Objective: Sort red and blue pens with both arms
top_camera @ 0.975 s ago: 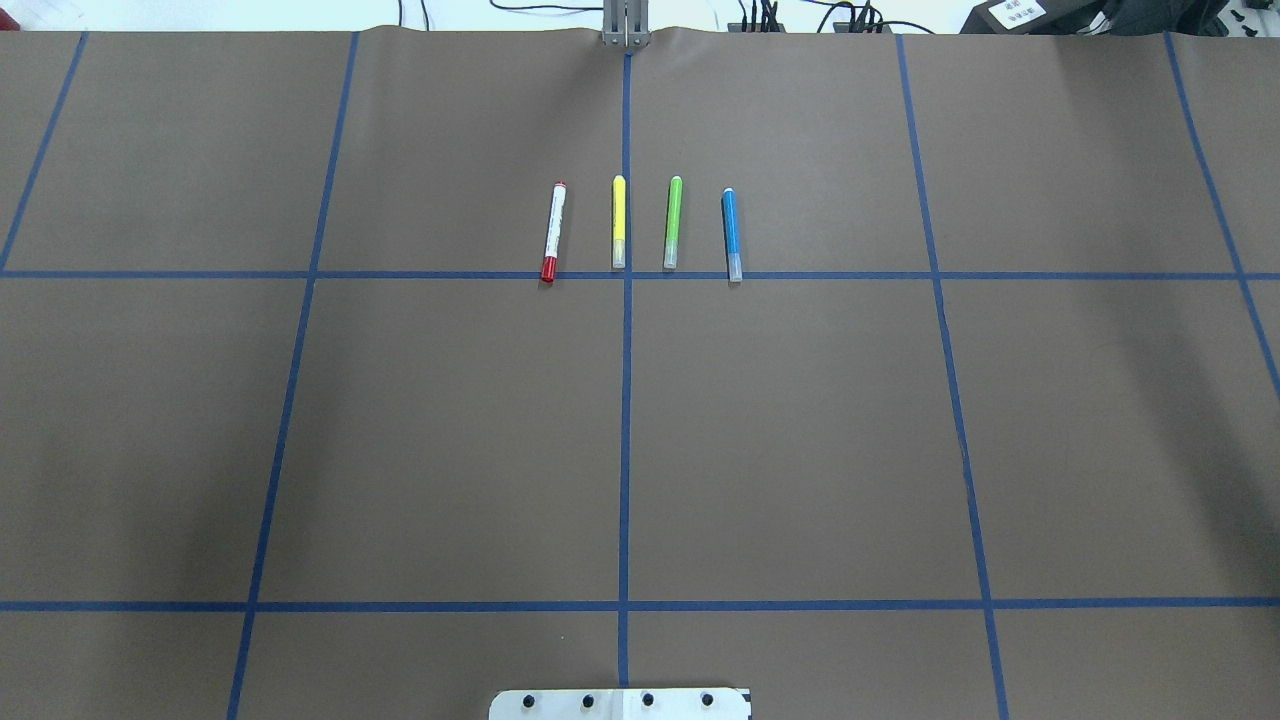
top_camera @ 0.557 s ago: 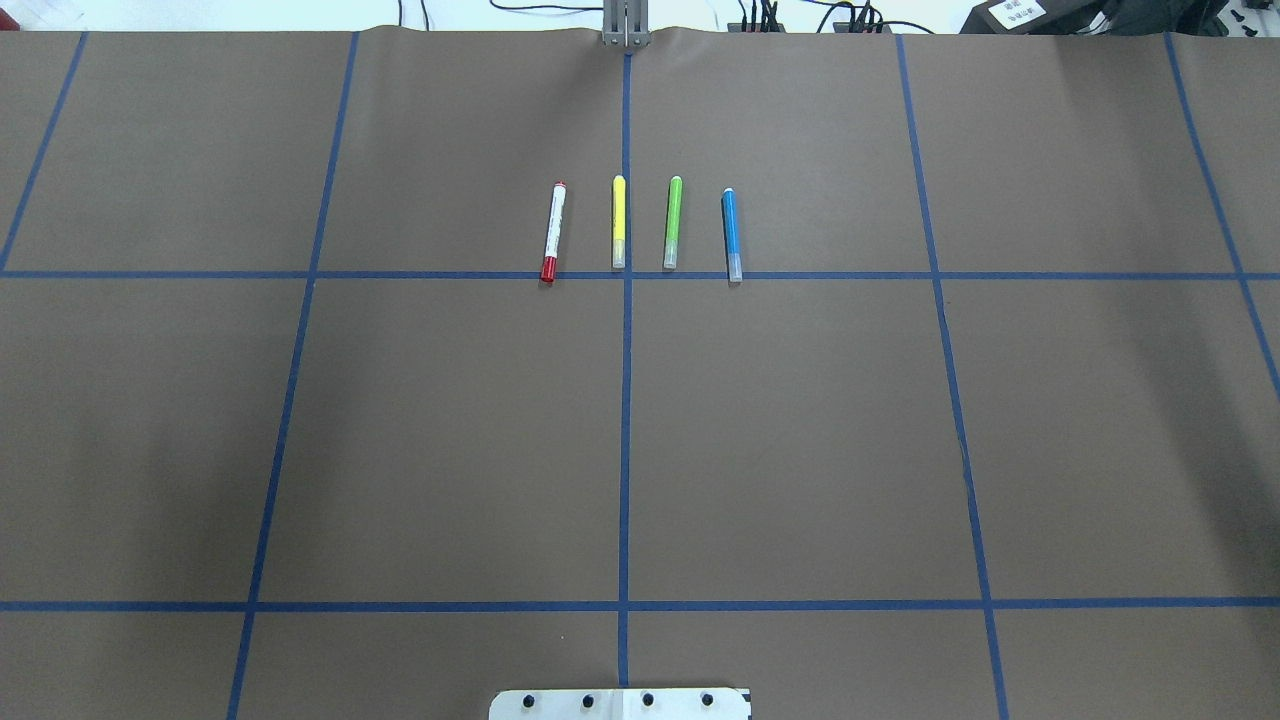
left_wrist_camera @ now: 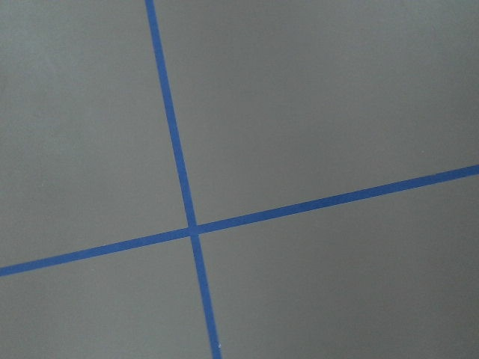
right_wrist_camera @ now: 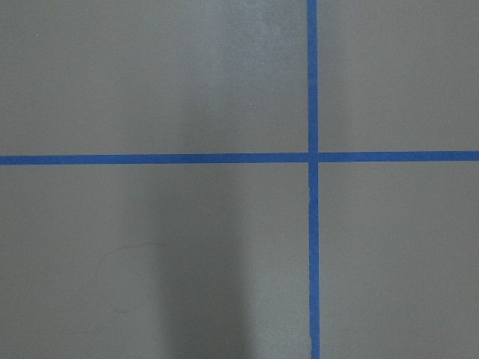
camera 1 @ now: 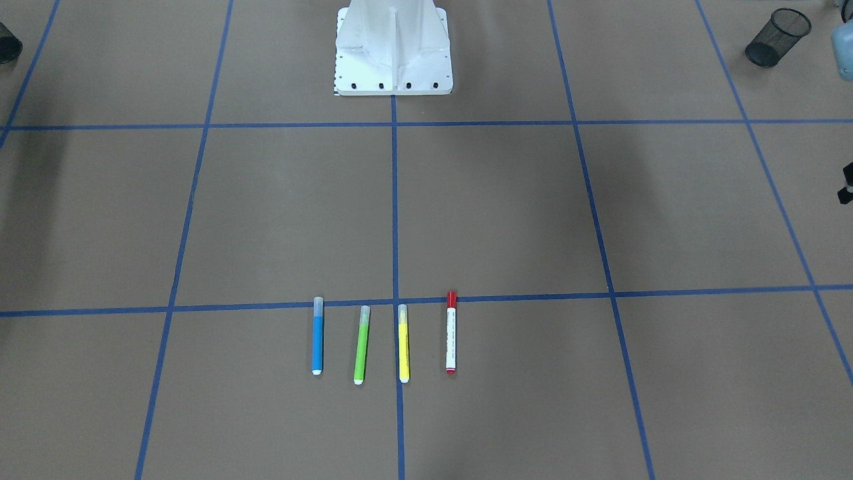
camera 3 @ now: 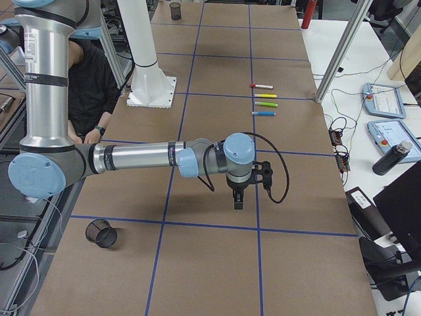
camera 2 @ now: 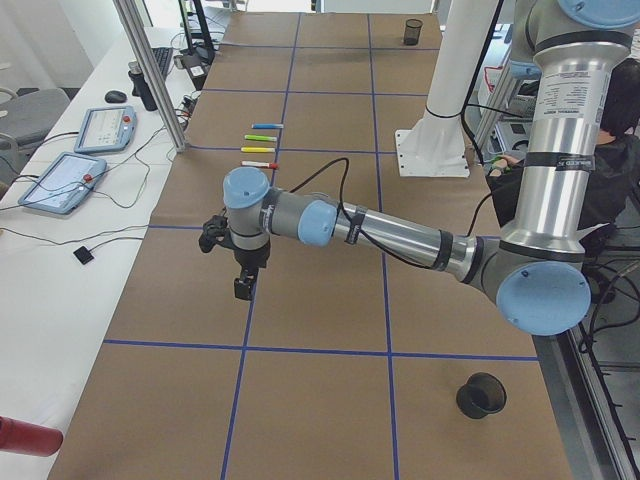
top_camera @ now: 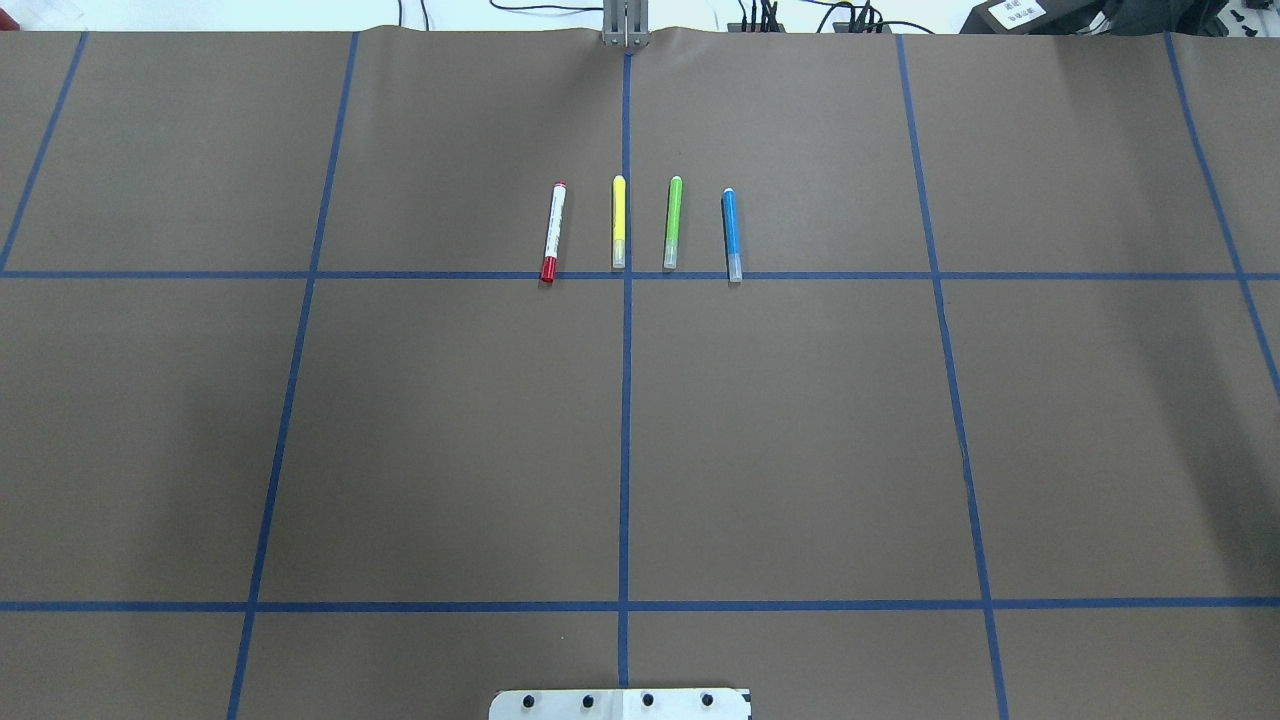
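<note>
The red pen [top_camera: 553, 232], white-barrelled with a red cap, lies at the left end of a row of markers on the brown table. The blue pen [top_camera: 731, 235] lies at the row's right end. Both also show in the front view, red pen [camera 1: 451, 332] and blue pen [camera 1: 317, 335]. My left gripper [camera 2: 242, 288] hangs above the table, far from the row, seen only from the left side. My right gripper [camera 3: 238, 203] hangs the same way in the right side view. I cannot tell whether either is open or shut. Both wrist views show only taped table.
A yellow marker [top_camera: 618, 222] and a lime-green marker [top_camera: 672, 222] lie between the two pens. A black mesh cup [camera 1: 776, 37] stands near the robot's left side, another mesh cup [camera 3: 102, 233] on its right. The white pedestal [camera 1: 393, 47] stands between them. A person [camera 3: 92, 92] sits behind it.
</note>
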Controlling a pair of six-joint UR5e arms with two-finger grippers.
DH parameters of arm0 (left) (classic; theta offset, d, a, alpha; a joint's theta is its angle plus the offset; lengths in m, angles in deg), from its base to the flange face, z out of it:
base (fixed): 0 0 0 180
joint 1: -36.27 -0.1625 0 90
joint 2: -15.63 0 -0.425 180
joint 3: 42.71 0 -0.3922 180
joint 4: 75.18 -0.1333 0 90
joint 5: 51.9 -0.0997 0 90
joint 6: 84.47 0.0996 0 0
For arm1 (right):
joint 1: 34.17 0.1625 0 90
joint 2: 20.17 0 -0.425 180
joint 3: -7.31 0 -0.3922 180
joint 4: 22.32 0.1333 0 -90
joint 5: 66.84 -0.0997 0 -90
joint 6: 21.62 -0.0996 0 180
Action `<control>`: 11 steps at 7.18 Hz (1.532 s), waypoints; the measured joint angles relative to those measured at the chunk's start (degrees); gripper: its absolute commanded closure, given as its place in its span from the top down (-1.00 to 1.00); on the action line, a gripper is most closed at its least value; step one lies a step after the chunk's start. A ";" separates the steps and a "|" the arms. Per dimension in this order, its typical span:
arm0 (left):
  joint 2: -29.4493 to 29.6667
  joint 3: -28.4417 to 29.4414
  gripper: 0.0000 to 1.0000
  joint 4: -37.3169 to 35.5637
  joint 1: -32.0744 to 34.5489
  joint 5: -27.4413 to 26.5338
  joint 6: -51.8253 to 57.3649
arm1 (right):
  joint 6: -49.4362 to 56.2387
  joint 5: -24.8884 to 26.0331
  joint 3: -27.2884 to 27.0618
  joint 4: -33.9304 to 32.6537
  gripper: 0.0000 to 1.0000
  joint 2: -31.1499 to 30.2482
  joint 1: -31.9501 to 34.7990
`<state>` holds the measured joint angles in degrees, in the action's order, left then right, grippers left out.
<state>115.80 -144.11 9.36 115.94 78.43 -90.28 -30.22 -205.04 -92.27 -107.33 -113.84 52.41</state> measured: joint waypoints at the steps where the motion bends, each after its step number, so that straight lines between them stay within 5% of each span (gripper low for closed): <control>1: 4.22 -0.41 1.00 -1.61 -3.80 -0.16 -5.48 | 0.00 0.07 0.05 -0.04 1.00 0.12 -0.64; 4: 21.61 4.39 0.99 -2.26 -20.07 -2.24 -31.23 | -0.01 -0.09 0.26 -0.11 1.00 0.32 -1.94; 7: 38.98 20.31 0.95 1.35 -28.27 -4.39 -41.84 | -0.06 -0.19 1.06 0.06 1.00 0.56 -2.34; 9: 44.16 31.38 0.90 10.66 -31.37 -6.09 -47.28 | -0.09 -0.36 1.11 0.22 1.00 0.55 -2.37; 11: 45.20 36.20 0.87 15.54 -35.15 -12.61 -49.31 | -0.09 -0.54 0.88 0.41 1.00 0.52 -2.37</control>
<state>161.00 -107.90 24.90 80.78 65.82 -139.59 -30.31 -205.59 -91.40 -106.92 -113.33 50.04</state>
